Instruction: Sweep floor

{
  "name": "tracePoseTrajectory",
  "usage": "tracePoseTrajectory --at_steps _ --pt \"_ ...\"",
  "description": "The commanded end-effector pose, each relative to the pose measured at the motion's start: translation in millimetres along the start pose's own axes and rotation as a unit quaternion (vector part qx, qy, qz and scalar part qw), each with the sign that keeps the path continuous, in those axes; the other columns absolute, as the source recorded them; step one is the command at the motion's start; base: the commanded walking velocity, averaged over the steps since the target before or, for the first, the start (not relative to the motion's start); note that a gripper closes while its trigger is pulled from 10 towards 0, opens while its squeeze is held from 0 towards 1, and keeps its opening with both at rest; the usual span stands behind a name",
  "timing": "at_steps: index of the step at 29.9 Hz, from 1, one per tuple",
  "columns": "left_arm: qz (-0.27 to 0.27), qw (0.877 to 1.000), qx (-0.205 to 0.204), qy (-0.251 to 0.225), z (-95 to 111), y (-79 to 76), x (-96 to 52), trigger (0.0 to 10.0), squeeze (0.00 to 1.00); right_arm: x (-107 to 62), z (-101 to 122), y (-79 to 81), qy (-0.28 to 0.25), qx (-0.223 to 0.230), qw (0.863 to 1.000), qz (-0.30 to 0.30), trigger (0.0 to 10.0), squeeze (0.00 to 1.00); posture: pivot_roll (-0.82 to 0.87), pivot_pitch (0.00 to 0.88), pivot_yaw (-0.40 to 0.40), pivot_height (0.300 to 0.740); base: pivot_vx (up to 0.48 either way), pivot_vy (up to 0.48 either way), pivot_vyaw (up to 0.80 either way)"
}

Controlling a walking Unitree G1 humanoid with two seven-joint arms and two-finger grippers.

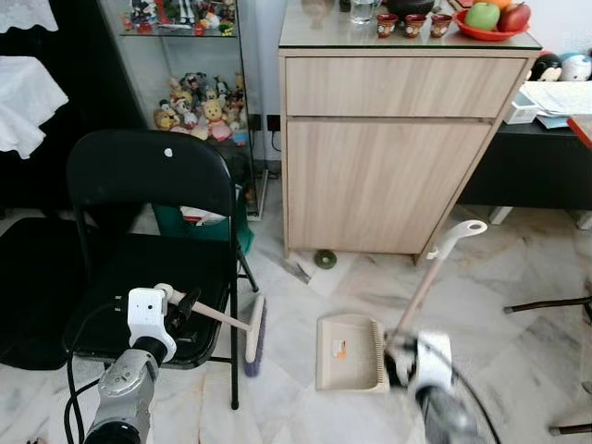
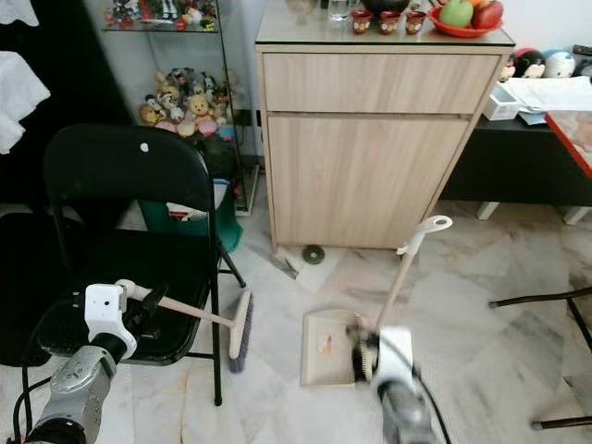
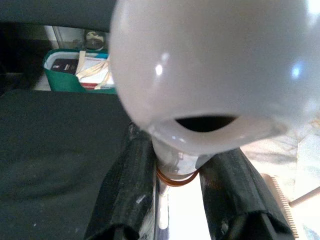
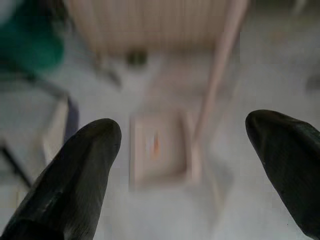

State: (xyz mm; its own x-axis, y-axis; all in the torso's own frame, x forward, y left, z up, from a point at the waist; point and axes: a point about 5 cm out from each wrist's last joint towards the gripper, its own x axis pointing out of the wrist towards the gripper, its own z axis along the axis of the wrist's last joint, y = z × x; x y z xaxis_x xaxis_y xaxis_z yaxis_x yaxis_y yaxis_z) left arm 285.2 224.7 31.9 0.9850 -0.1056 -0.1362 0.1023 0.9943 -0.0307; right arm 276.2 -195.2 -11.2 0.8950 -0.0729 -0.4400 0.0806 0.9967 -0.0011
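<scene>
Left pincer (image 1: 181, 305) clamped on broom (image 1: 252, 338) handle; right pincer (image 4: 185, 150) spread wide, blurred, above dustpan (image 1: 350, 364).

Glossy veined marble floor (image 1: 518, 277) beneath a matt wood-grain cabinet (image 1: 388, 166) with a glass-covered top, a matt black metal folding chair (image 1: 148, 240), and a smooth beige plastic dustpan (image 1: 347, 356) beside a plastic-handled broom (image 1: 242, 328).
</scene>
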Motion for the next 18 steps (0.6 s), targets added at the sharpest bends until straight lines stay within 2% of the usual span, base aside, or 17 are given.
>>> tracePoseTrajectory --at_steps 1,3,5,7,9,10,12,15,16,18 --pt "-0.001 1.0 -0.003 0.01 -4.5 -2.5 -0.5 10.0 0.0 2.5 12.8 0.3 -0.031 0.008 0.999 -0.006 10.0 0.0 -0.12 0.053 -0.035 0.74 0.0 0.0 0.0" --pt "-0.001 1.0 -0.003 0.011 -4.5 -3.2 -0.2 10.0 0.0 3.8 19.0 1.2 -0.045 0.011 0.999 -0.008 10.0 0.0 -0.12 0.053 -0.035 0.74 0.0 0.0 0.0" --pt "-0.003 1.0 -0.002 0.011 -4.9 -4.8 0.1 10.0 0.0 3.3 36.5 4.6 -0.096 -0.001 0.995 -0.007 10.0 0.0 -0.12 0.043 -0.04 0.74 0.0 0.0 0.0" --pt "-0.003 1.0 -0.002 0.011 -4.9 -4.8 0.1 10.0 0.0 3.3 36.5 4.6 -0.096 -0.001 0.995 -0.007 10.0 0.0 -0.12 0.043 -0.04 0.74 0.0 0.0 0.0" --pt "-0.005 1.0 -0.002 0.01 -5.1 -5.7 0.0 10.0 0.0 -3.9 47.9 6.5 -0.142 -0.003 0.99 -0.009 10.0 0.0 -0.13 0.039 -0.039 0.74 0.0 0.0 0.0" --pt "-0.005 1.0 -0.002 0.01 -5.1 -5.7 0.0 10.0 0.0 -3.9 47.9 6.5 -0.142 -0.003 0.99 -0.009 10.0 0.0 -0.13 0.039 -0.039 0.74 0.0 0.0 0.0" --pt "-0.006 1.0 -0.002 0.01 -5.4 -6.3 0.0 10.0 0.0 -17.3 58.6 7.4 -0.184 -0.013 0.983 -0.015 10.0 0.0 -0.13 0.035 -0.037 0.74 0.0 0.0 0.0" --pt "-0.006 1.0 -0.002 0.011 -5.5 -6.5 0.0 10.0 0.0 -22.2 62.3 7.7 -0.197 -0.014 0.98 -0.017 10.0 0.0 -0.13 0.035 -0.037 0.74 0.0 0.0 0.0" --pt "-0.007 1.0 -0.001 0.009 -4.2 -7.3 1.4 10.0 0.0 -34.2 73.1 7.3 -0.227 -0.029 0.973 -0.024 10.0 0.0 -0.13 0.031 -0.03 0.74 0.0 0.0 0.0" --pt "-0.007 1.0 -0.001 0.009 -4.2 -7.3 1.4 10.0 0.0 -34.2 73.1 7.3 -0.227 -0.029 0.973 -0.024 10.0 0.0 -0.13 0.031 -0.03 0.74 0.0 0.0 0.0"
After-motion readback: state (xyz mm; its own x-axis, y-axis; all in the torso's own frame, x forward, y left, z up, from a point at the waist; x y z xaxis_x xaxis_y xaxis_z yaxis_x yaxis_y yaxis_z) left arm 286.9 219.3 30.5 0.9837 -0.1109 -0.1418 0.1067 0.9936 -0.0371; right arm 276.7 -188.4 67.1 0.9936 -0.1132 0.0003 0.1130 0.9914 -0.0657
